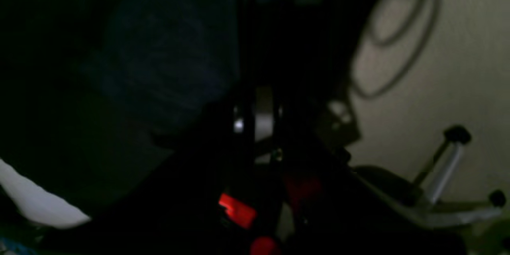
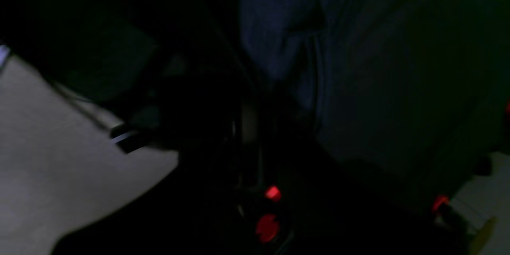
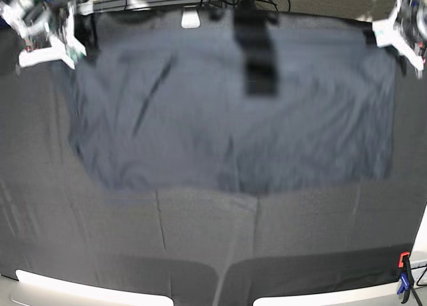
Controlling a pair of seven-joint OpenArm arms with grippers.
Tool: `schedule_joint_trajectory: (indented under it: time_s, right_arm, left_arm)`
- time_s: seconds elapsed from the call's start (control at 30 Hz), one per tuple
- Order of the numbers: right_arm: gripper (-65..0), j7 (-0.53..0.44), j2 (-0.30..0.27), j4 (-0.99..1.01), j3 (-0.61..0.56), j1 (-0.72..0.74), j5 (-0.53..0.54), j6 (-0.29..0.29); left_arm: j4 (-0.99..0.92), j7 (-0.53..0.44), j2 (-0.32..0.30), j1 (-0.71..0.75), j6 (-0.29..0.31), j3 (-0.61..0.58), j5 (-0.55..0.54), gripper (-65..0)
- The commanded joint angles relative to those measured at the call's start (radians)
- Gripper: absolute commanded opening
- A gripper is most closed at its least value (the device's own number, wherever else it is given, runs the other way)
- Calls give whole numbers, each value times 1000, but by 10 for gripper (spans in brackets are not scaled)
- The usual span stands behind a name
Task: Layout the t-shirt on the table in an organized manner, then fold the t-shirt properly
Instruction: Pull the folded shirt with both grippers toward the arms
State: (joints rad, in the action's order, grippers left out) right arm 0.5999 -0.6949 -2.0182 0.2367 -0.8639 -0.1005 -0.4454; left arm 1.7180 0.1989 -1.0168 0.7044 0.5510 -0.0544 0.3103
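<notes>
Base view: left gripper [image 3: 400, 33] and right gripper [image 3: 43, 36] are showing white angular shells with dark joints; wrist views are showing red glowing lights.

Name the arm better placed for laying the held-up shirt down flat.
Neither alone: both. The left gripper and the right gripper each pinch a top corner of the t-shirt, stretched between them above the table. Lowering it flat probably needs both together.

Both wrist views are very dark and blurred; base view evenly lit, motion-smeared, bowed at its edges.
</notes>
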Motion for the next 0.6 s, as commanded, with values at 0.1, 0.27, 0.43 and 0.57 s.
schedule_joint_trajectory:
  time_s: [0.1,0.27,0.43,0.57]
  right_arm:
    - [-650,10,-14,-21,16,-14,-14,16]
    - [-608,24,-14,-22,16,-12,21,0]
    - [-470,141,-14,-57,16,-12,158,-51]
    - [-470,177,-15,-126,29,-12,240,-71]
  left_arm:
    - [18,51,-31,19,0,9,13,-650]
    - [18,154,-31,19,-1,9,10,-650]
    - [39,350,-34,19,2,9,-34,-473]
    - [93,444,-79,19,44,9,-175,-428]
